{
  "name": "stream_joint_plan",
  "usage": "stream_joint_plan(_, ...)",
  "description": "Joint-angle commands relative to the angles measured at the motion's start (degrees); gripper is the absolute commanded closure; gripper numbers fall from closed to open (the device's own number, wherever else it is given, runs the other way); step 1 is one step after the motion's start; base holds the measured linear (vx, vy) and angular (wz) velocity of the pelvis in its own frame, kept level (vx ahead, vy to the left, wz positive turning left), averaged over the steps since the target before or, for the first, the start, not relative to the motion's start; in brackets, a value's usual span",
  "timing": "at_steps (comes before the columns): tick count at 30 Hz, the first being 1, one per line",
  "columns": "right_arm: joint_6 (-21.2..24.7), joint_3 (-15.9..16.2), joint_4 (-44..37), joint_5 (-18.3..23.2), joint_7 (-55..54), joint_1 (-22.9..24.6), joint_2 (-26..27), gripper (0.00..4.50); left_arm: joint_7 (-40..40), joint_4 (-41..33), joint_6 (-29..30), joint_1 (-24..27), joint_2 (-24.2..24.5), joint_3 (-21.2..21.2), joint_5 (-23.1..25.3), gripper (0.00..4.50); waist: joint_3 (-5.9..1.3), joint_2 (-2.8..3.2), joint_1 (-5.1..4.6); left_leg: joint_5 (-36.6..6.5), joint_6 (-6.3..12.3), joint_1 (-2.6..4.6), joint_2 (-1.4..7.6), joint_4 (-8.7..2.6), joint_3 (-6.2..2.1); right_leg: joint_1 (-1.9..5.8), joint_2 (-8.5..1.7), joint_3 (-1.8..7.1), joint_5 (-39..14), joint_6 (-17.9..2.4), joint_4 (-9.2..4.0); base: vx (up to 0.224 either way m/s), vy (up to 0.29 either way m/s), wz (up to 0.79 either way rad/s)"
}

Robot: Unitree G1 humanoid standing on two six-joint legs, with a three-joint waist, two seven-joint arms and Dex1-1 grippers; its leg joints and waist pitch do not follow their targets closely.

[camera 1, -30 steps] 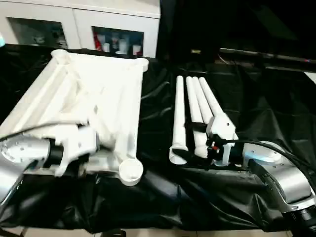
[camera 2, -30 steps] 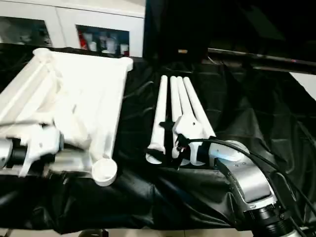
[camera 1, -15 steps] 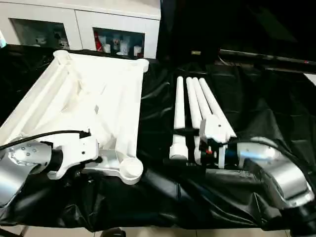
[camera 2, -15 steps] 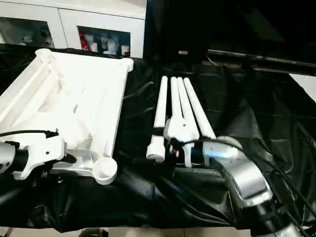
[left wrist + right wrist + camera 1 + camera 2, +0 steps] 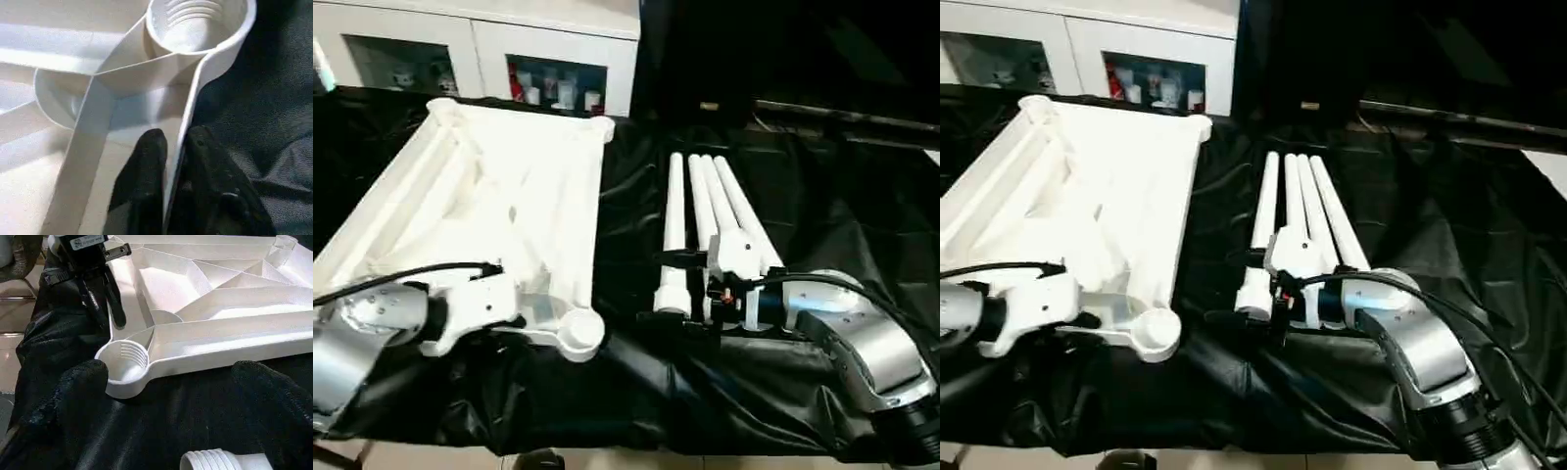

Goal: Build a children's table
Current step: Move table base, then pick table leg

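The white table top (image 5: 499, 211) lay ribbed side up on the black-draped work table (image 5: 822, 206), toward its left edge. The left gripper (image 5: 173, 147) pinched its near rim beside a corner socket (image 5: 198, 24). Four legs (image 5: 710, 211) lay beside it, the right gripper (image 5: 680, 294) spread wide at their near ends.

The table top (image 5: 509, 211) is white plastic, smooth and a little shiny. Its round corner socket (image 5: 124, 363) has ridges inside. The four legs (image 5: 710, 220) are the same smooth white plastic, and one end shows ridges too. The black cloth (image 5: 822, 206) is wrinkly and shiny. The gripper fingers (image 5: 146, 186) look black, rough and dull. The forearms (image 5: 867, 348) are shiny silver metal.
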Motion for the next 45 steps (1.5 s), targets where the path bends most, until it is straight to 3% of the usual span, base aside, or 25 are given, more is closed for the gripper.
stream_joint_plan(1, -0.57, -0.07, 0.07, -0.38, 0.21, 0.45, -0.33, 0.00, 1.24, -0.04, -0.72, -0.75, -0.20, -0.34, 0.90, 3.90, -2.74, 1.59, -0.07, -18.31, -3.37, 2.03, 2.70, -4.64, -1.01, 0.50, -4.39, 2.70, -9.53, -8.91, -4.95, 0.000, 0.000, 0.00)
stream_joint_plan(12, -2.88, 0.10, 1.88, -1.17, 0.17, 1.62, 0.34, 0.00, 3.41, 1.63, -5.34, -0.94, -0.74, 0.20, 3.85, 4.46, -2.93, 1.44, -0.79, -15.67, -2.64, 1.57, 2.56, -4.44, -1.02, 1.02, -4.29, 2.55, -5.22, -9.60, -4.54, 0.000, 0.000, 0.00)
stream_joint_plan(20, -4.03, 0.08, 2.79, -1.71, 0.15, 1.70, 0.61, 0.00, 6.08, 6.20, -10.10, -2.67, -1.64, 0.71, 6.57, 4.48, -2.81, 1.70, -1.16, -17.56, -2.81, 1.85, 2.62, -4.46, -1.00, 0.78, -4.32, 2.62, -7.75, -9.71, -4.81, 0.000, 0.000, 0.00)
stream_joint_plan(24, -4.65, 0.04, 3.39, -1.98, -0.10, 1.57, 0.79, 0.00, 6.39, 9.12, -11.85, -3.65, -1.32, 0.90, 7.41, 4.48, -2.92, 1.90, -1.17, -17.32, -2.93, 1.81, 2.57, -4.43, -1.09, 0.87, -4.26, 2.53, -6.11, -10.02, -4.63, 0.000, 0.000, 0.00)
stream_joint_plan(32, -5.70, -0.16, 4.50, -2.49, -0.31, 1.22, 1.17, 0.00, 5.14, 13.31, -14.87, -4.82, -1.98, 2.56, 5.14, 4.48, -3.00, 1.96, -1.09, -17.14, -2.80, 1.91, 2.57, -4.38, -1.03, 0.87, -4.28, 2.46, -4.55, -11.03, -4.42, 0.000, 0.000, 0.00)
stream_joint_plan(38, -6.37, -0.02, 5.44, -2.84, -0.24, 0.65, 1.25, 0.00, 3.67, 16.51, -18.96, -6.03, -2.12, 2.66, 4.03, 4.48, -2.96, 1.67, -1.05, -17.06, -2.61, 1.90, 2.59, -4.37, -0.97, 0.87, -4.35, 2.52, -4.98, -10.84, -4.50, 0.000, 0.000, 0.00)
stream_joint_plan(41, -6.41, -0.17, 5.54, -3.07, -0.20, 0.43, 1.45, 0.00, 2.99, 18.21, -20.59, -6.69, -2.30, 2.48, 3.83, 4.48, -3.05, 1.85, -1.01, -16.63, -2.70, 1.94, 2.61, -4.35, -0.94, 0.91, -4.36, 2.51, -4.13, -10.88, -4.37, 0.000, 0.000, 0.00)
stream_joint_plan(43, -6.02, -0.41, 4.82, -3.13, -0.37, 0.31, 1.39, 0.00, 2.48, 19.82, -21.18, -7.23, -2.14, 2.24, 3.88, 3.99, -3.01, 2.02, -1.00, -16.79, -2.80, 1.97, 2.61, -4.36, -0.96, 0.85, -4.36, 2.51, -4.11, -10.95, -4.37, 0.000, 0.000, 0.00)
stream_joint_plan(45, -5.63, -0.60, 4.03, -3.01, -0.62, 0.35, 1.28, 0.00, 1.33, 20.19, -20.37, -7.05, -1.44, 2.33, 3.25, 3.83, -3.04, 2.02, -1.01, -17.26, -2.96, 2.07, 2.65, -4.39, -0.95, 0.85, -4.37, 2.50, -4.32, -10.99, -4.35, 0.000, 0.000, 0.00)
